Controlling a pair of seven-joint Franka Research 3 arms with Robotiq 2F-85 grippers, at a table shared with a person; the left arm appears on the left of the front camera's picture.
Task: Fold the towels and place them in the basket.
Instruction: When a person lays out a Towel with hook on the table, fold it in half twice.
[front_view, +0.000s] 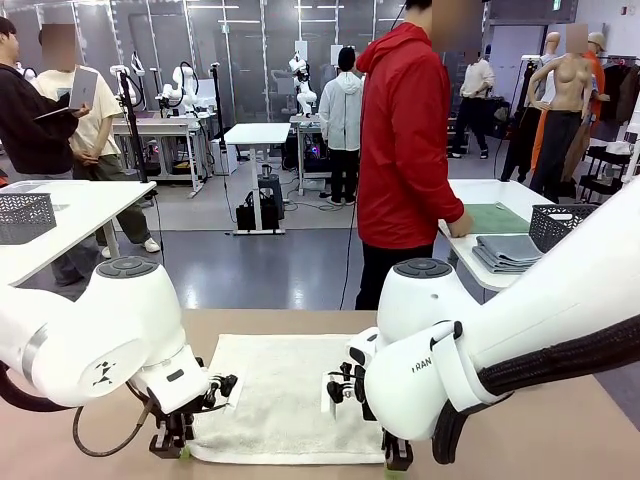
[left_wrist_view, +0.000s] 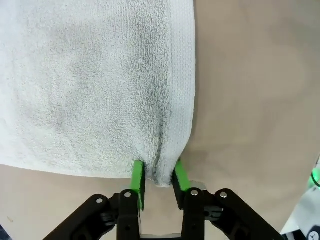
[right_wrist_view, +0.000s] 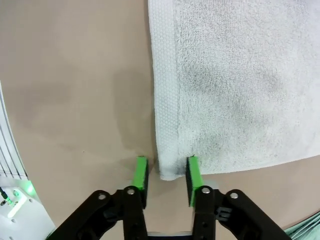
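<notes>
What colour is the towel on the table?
The towel is off-white; the left wrist view shows it best.

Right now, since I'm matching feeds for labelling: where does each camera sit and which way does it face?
Front: between the arms, facing across the table to a person; both arms, left gripper and right gripper show.
Left wrist: on that wrist, looking down its fingers at a corner of the off-white towel.
Right wrist: likewise, fingers at another corner.
Shared: all see that towel.

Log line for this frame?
towel flat on table | left gripper pinching near corner | right gripper astride other near corner, not yet tight
</notes>
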